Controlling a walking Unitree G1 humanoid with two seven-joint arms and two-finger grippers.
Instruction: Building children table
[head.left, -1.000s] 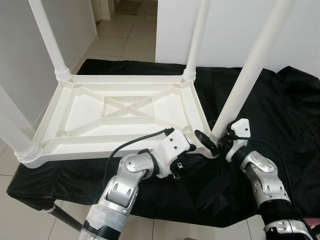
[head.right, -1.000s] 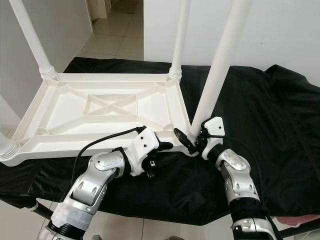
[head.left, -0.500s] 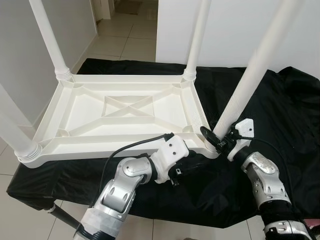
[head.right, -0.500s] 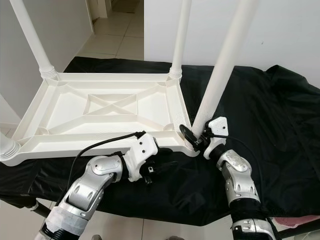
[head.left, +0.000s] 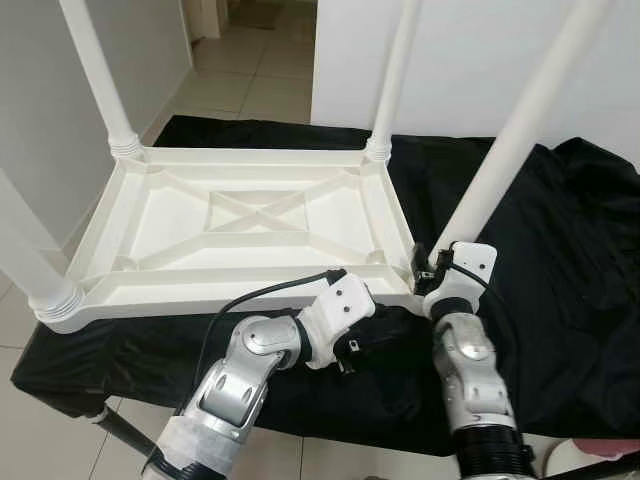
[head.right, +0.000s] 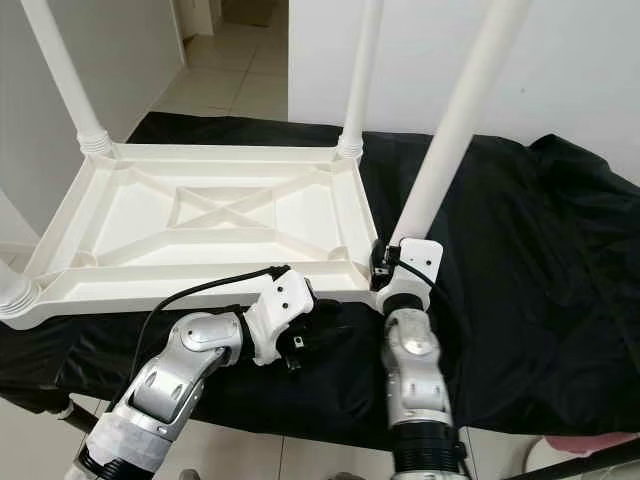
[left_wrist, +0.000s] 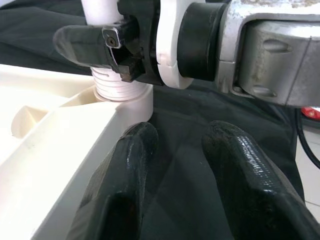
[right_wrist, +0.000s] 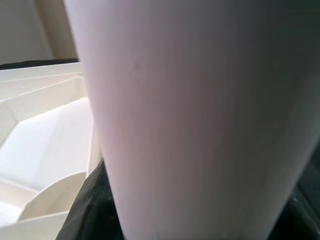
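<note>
A white plastic children's table (head.left: 240, 292) lies upside down on a black cloth, its legs pointing up. The near right leg (head.left: 510, 150) slants up from the near right corner. My right gripper (head.left: 425, 272) is clamped at that leg's base; one black finger (left_wrist: 80, 45) lies across the leg just above its ribbed collar (left_wrist: 117, 90). The right wrist view looks straight onto the leg (right_wrist: 190, 115). My left gripper (left_wrist: 175, 137) is open and holds nothing. It sits low on the cloth just below the table's near edge, pointing at that corner.
Three more legs stand in the far left (head.left: 100, 80), far right (head.left: 393, 70) and near left (head.left: 25, 250) corners. The black cloth (head.left: 560, 280) spreads wide to the right. A white wall (head.left: 460, 50) is behind, with tiled floor (head.left: 250, 70) at the back left.
My right forearm has swung left and its gripper has closed in on the leg's base. My left gripper has barely moved.
</note>
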